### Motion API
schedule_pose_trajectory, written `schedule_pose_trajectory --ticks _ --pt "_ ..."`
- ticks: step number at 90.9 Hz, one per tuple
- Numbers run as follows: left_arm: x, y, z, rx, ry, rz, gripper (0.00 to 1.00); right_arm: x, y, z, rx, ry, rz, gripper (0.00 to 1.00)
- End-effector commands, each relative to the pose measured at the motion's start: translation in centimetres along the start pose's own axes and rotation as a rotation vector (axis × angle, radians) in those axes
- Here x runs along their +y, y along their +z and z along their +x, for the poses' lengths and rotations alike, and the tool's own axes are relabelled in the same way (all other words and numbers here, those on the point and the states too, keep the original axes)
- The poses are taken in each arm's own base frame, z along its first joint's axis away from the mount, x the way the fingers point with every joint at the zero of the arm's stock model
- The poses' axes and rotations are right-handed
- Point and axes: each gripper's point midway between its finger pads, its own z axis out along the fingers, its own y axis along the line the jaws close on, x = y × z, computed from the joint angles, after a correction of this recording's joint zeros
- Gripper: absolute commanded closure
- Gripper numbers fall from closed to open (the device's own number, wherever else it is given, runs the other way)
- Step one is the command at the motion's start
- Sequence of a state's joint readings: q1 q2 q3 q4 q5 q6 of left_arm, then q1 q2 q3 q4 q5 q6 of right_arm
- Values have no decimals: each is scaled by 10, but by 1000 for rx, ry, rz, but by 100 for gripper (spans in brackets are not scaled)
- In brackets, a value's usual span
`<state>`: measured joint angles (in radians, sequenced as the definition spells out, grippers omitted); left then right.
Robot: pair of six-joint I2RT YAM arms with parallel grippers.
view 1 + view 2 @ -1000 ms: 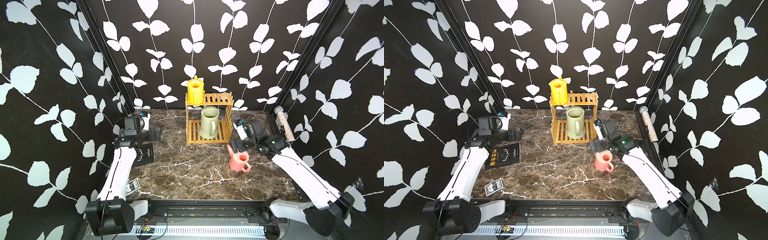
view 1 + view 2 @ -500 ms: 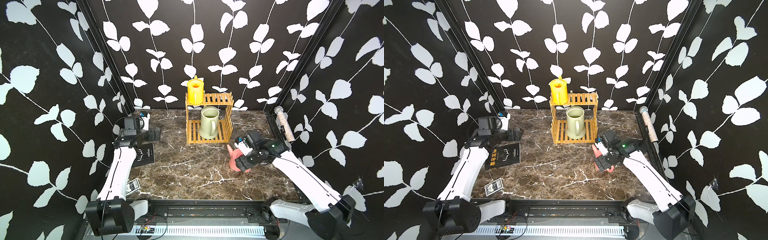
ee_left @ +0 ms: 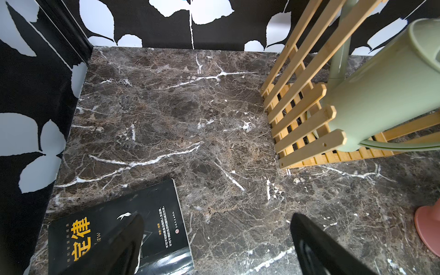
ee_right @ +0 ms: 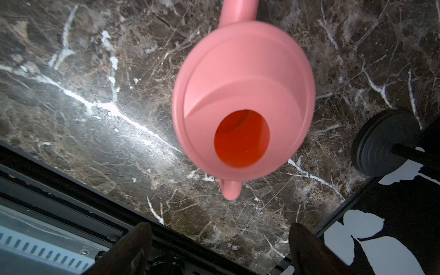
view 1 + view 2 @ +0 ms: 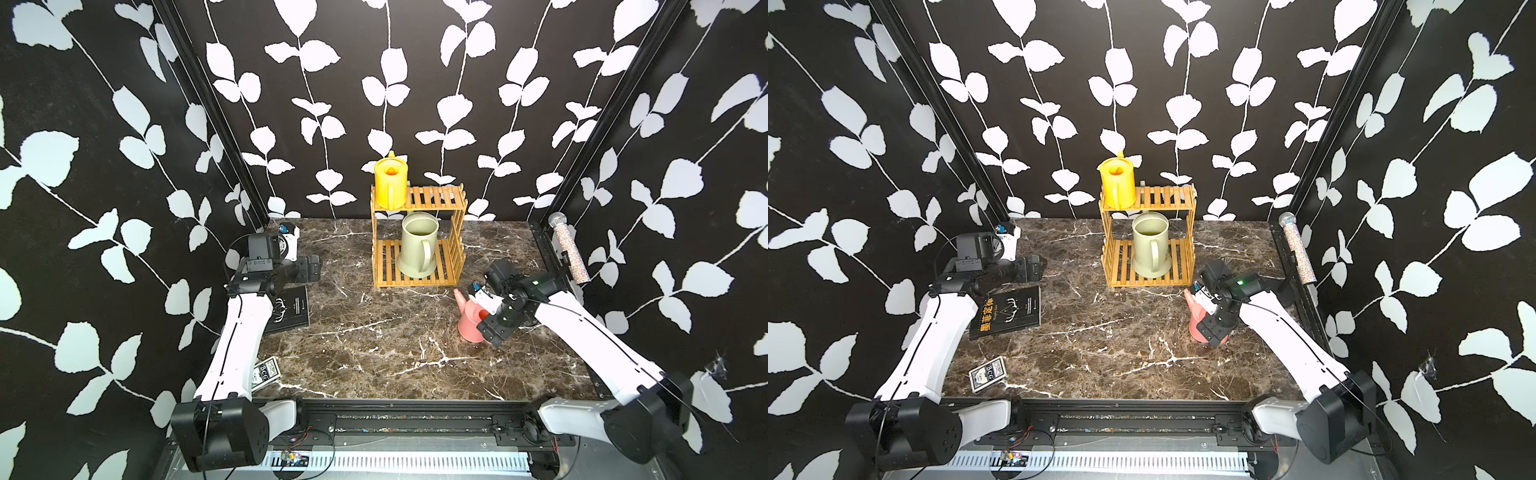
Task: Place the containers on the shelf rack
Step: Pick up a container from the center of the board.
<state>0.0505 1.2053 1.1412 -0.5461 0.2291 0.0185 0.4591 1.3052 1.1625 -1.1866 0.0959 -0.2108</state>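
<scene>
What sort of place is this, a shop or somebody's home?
Probably neither: it looks like a staged robot test booth. A left arm and right arm stand at a marble-look tabletop, boxed in by leaf-print walls, with a shelf rack as a prop.

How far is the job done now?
Two of three done: the yellow can stands on the top tier of the shelf rack, the green can on the lower tier. In hand: the open right gripper hovers at the pink can, which stands on the table. Left: grasp it and shelve it.
</scene>
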Motion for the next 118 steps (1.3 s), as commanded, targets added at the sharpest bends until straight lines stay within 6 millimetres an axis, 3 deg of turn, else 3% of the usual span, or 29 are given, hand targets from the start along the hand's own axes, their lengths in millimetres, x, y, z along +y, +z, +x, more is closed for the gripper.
schedule_pose_trajectory --ticks 1,23,33,66,93,118 --pt "0 3 0 -11 -7 16 2 -5 17 -1 45 -25 4 18" --pt "1 2 0 -10 -2 6 2 -1 49 -12 53 14 -62 27" --pt "2 3 0 -4 -1 4 2 2 54 -21 29 28 -84 29" --pt "4 7 2 1 -6 1 2 3 57 -62 -141 125 -122 47" --pt "4 7 2 2 -12 8 2 14 56 -93 -343 201 -172 49" --pt "4 7 2 4 -13 9 2 20 55 -100 -450 232 -97 49"
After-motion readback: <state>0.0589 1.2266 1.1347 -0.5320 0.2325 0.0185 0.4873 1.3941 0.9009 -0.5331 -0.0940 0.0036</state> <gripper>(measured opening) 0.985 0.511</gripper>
